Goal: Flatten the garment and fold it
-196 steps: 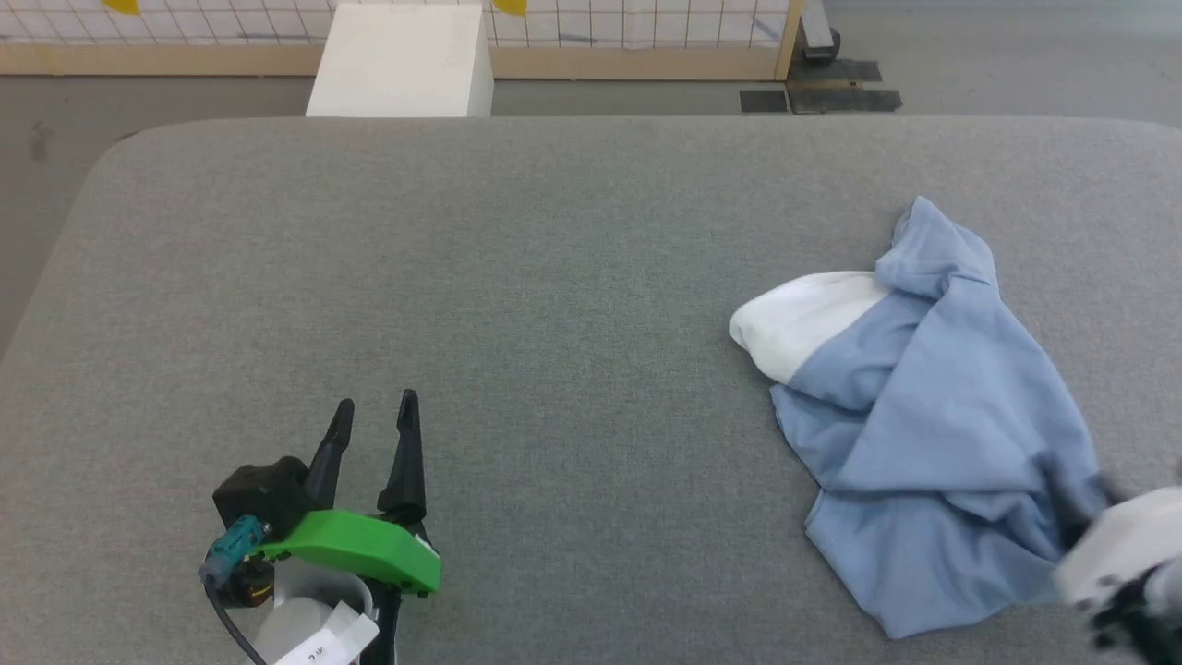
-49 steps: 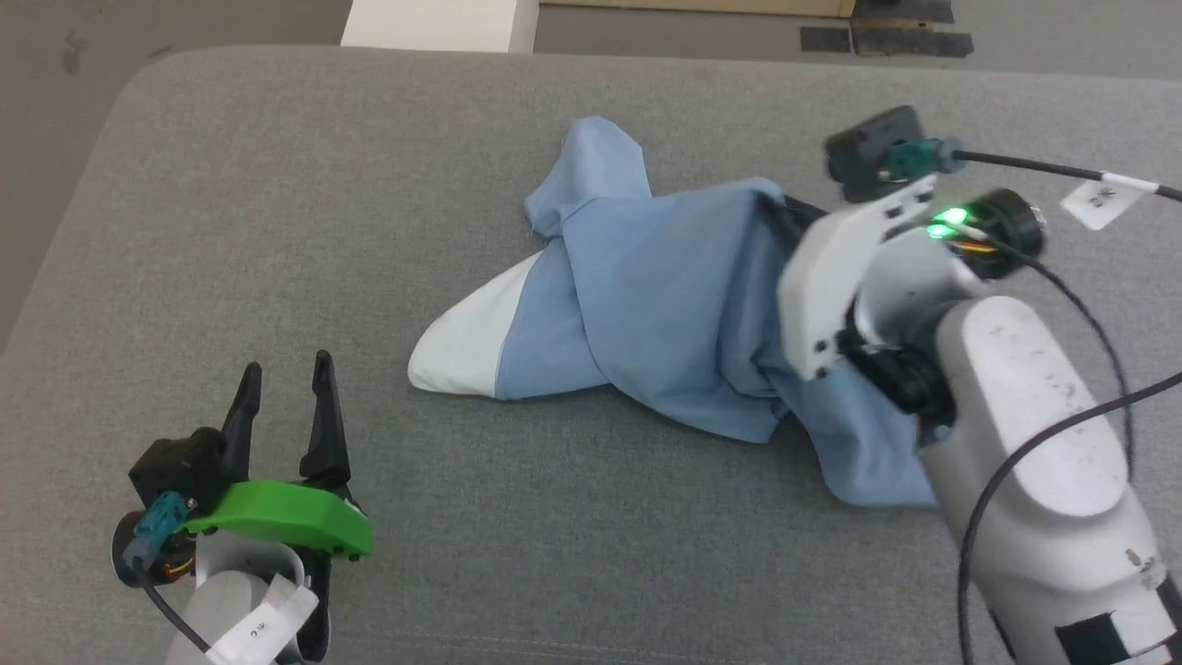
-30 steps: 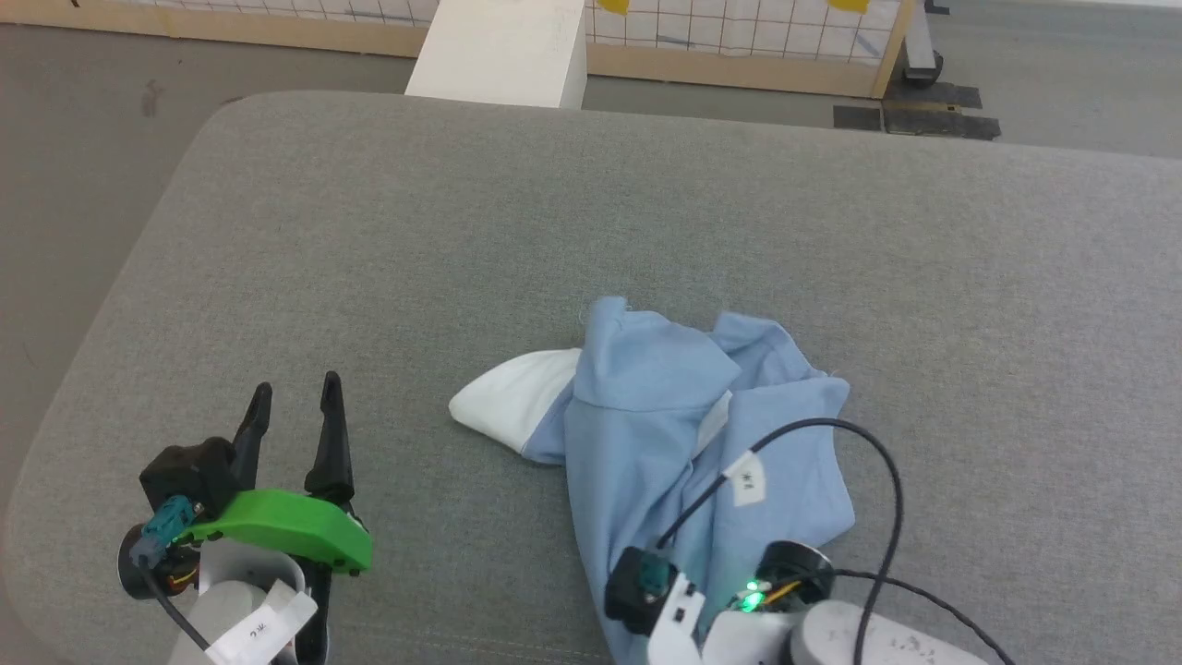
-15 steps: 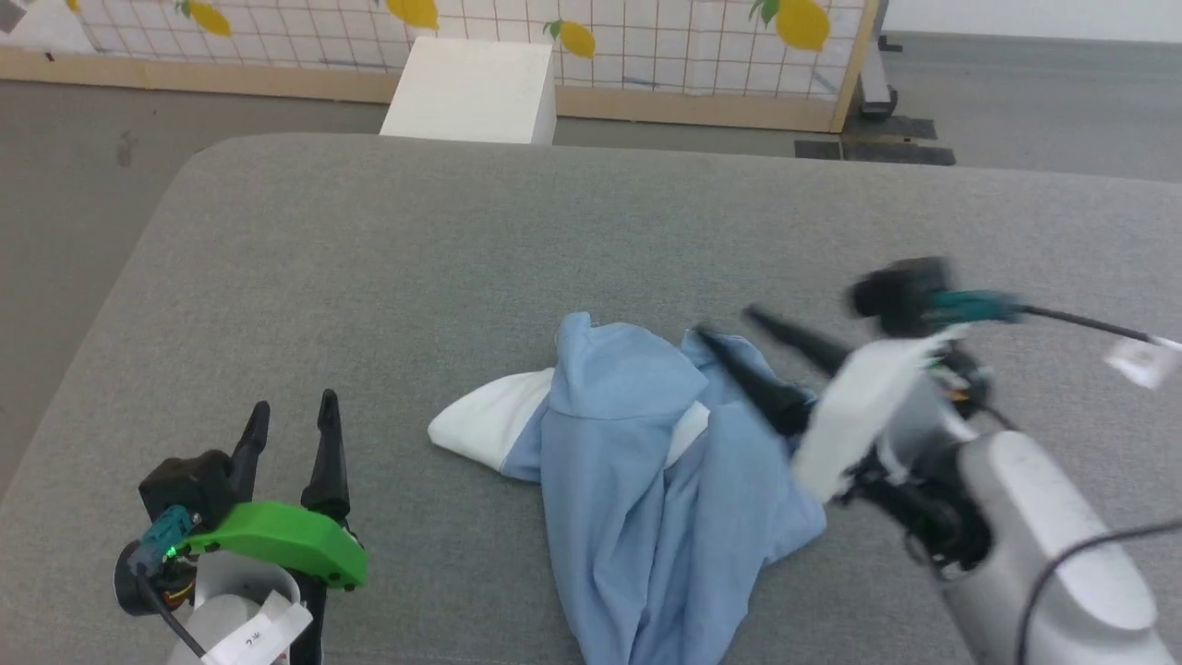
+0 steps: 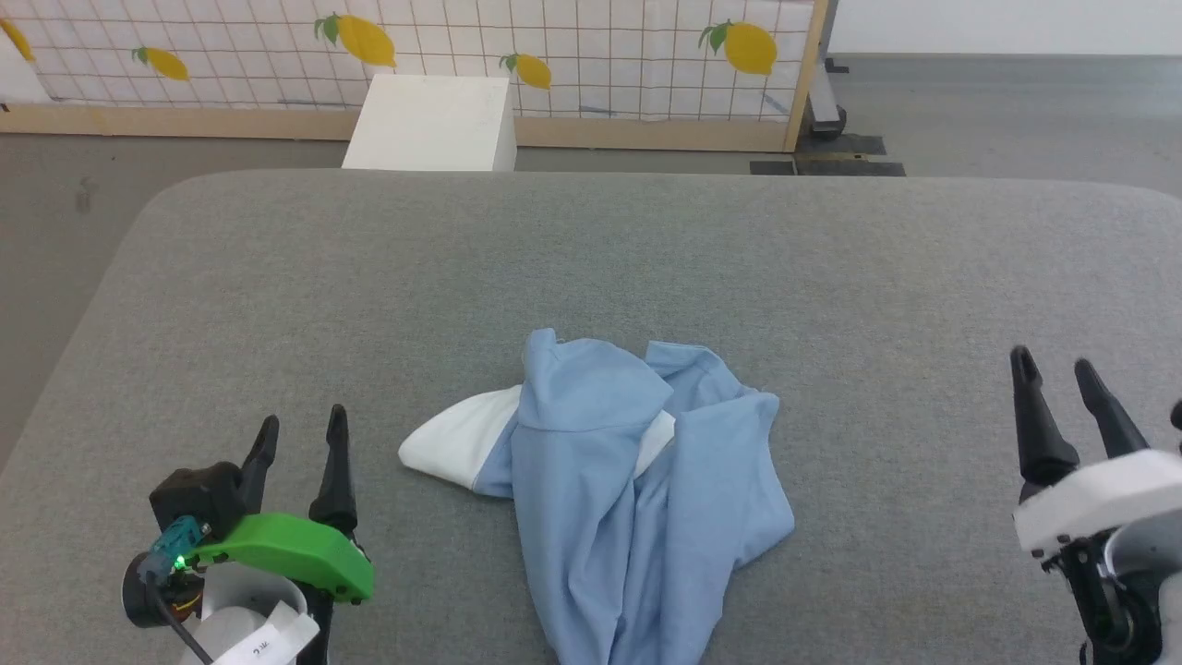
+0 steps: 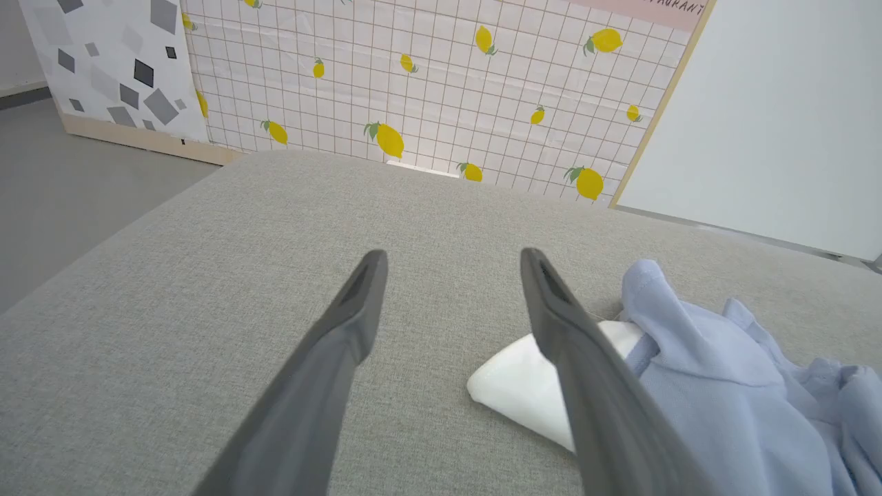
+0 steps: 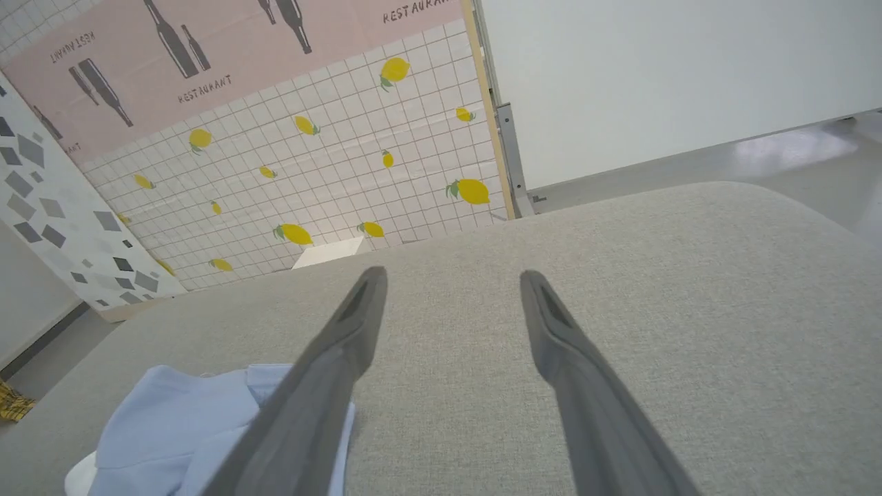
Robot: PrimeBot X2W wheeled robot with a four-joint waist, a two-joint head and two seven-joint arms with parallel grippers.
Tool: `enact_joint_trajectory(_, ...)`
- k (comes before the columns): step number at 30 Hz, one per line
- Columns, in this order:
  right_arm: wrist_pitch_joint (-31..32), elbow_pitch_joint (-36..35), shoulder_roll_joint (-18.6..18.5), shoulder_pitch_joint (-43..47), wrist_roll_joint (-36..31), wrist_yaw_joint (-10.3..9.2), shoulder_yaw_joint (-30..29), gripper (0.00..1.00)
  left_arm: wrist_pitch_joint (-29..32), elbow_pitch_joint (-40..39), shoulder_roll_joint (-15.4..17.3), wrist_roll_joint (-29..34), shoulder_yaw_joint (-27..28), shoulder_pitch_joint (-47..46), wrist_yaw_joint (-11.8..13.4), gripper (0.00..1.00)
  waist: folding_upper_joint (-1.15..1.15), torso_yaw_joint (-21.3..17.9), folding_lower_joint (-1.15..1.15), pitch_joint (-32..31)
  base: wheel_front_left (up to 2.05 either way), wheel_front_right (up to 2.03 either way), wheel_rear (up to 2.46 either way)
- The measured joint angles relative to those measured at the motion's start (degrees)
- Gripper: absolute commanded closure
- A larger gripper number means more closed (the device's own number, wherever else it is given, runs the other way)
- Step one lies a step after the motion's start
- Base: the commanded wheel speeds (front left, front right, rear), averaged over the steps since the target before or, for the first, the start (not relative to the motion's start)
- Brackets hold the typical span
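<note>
Gaping empty jaws, apart from garment (image 5: pixel 637 517)

Place: staged test studio
Backdrop: lemon-print tile panel (image 5: pixel 572 55) at 12 o'clock, pink "RESTAURANT" poster (image 7: pixel 227 55) above it
Floor: plain grey floor (image 5: pixel 1016 111)
Prop: white box (image 5: pixel 429 120) at 11 o'clock

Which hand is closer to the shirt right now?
The left hand, with the green bracket: the white fold of the garment lies just beside it, while the right hand sits much farther off.
</note>
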Motion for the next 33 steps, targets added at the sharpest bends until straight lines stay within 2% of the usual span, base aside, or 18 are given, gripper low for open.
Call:
enact_joint_trajectory(5, -0.2, -0.9, 1.5, 2.1, -0.7, 0.00, -2.1, 0.00, 0.8, -0.1, -0.2, -0.1, -0.9, 0.1, 0.0, 0.00, 0.00, -0.7, 0.00, 0.4, 0.00, 0.00, 0.00)
enact_joint_trajectory(8, -0.1, -1.9, 1.9, 2.1, -0.7, 0.00, -2.9, 0.00, 3.4, 0.2, -0.5, 0.0, -2.9, -1.4, -0.3, 0.00, 0.00, -0.8, 0.00, 1.1, 0.00, 0.00, 0.00)
enact_joint_trajectory(9, 0.6, -2.7, 2.1, 2.1, -1.2, 0.00, -3.3, 0.00, 8.8, 1.4, -1.9, 0.0, -6.4, -8.1, -1.7, 0.00, 0.00, -0.7, 0.00, 2.1, 0.00, 0.00, 0.00)
enact_joint_trajectory(13, 1.3, -3.5, 2.2, 1.7, -1.5, 0.00, -3.0, 0.00, 21.7, 6.2, -4.5, -1.0, -10.5, -19.0, -2.3, 0.00, 0.00, -0.8, 0.00, 3.6, 0.00, 0.00, 0.00)
enact_joint_trajectory(16, 1.8, -3.7, 2.2, 0.9, -1.5, 0.00, -2.4, 0.00, 34.7, 12.1, -5.4, -1.0, -13.0, -25.8, -0.3, 0.00, 0.00, -1.5, 0.00, 4.9, 0.00, 0.00, 0.00)
enact_joint_trajectory(19, 1.9, -3.6, 2.3, 0.2, -1.4, 0.00, -1.5, 0.00, 44.3, 16.2, -5.4, -0.7, -14.6, -30.5, 1.3, 0.00, 0.00, -2.5, 0.00, 6.0, 0.00, 0.00, 0.00)
enact_joint_trajectory(23, 1.6, -2.9, 2.3, 0.2, -1.0, 0.00, -1.2, 0.00, 51.4, 19.1, -5.3, 0.1, -16.3, -34.6, 2.2, 0.00, 0.00, -4.0, 0.00, 7.7, 0.00, 0.00, 0.00)
enact_joint_trajectory(27, 1.0, -2.4, 2.3, 0.1, -0.8, 0.00, -0.9, 0.00, 54.2, 20.9, -4.7, 1.2, -17.3, -35.5, 2.7, 0.00, 0.00, -5.1, 0.00, 9.3, 0.00, 0.00, 0.00)
enact_joint_trajectory(28, 0.8, -2.3, 2.3, 0.0, -0.8, 0.00, -0.9, 0.00, 54.2, 21.1, -4.6, 1.2, -17.3, -35.5, 3.0, 0.44, 0.00, -5.3, 0.00, 9.6, 0.00, 0.00, 0.00)
enact_joint_trajectory(29, 0.6, -2.2, 2.3, 0.0, -0.8, 0.00, -0.9, 0.00, 53.9, 21.1, -4.5, 1.3, -17.2, -35.5, 3.2, 0.81, 0.00, -5.5, 0.00, 10.0, 0.00, 0.00, 0.00)
enact_joint_trajectory(30, 0.6, -2.1, 2.3, -0.1, -0.7, 0.00, -1.0, 0.00, 53.2, 21.0, -4.5, 1.3, -16.9, -35.5, 3.3, 1.00, 0.00, -5.6, 0.00, 10.2, 0.00, 0.00, 0.00)
enact_joint_trajectory(33, 0.6, -1.2, 2.3, -0.3, -0.6, 0.00, -0.8, 0.00, 50.2, 20.4, -4.9, -0.3, -16.0, -35.5, 3.2, 1.00, 0.00, -5.1, 0.00, 10.6, 0.00, 0.00, 0.00)
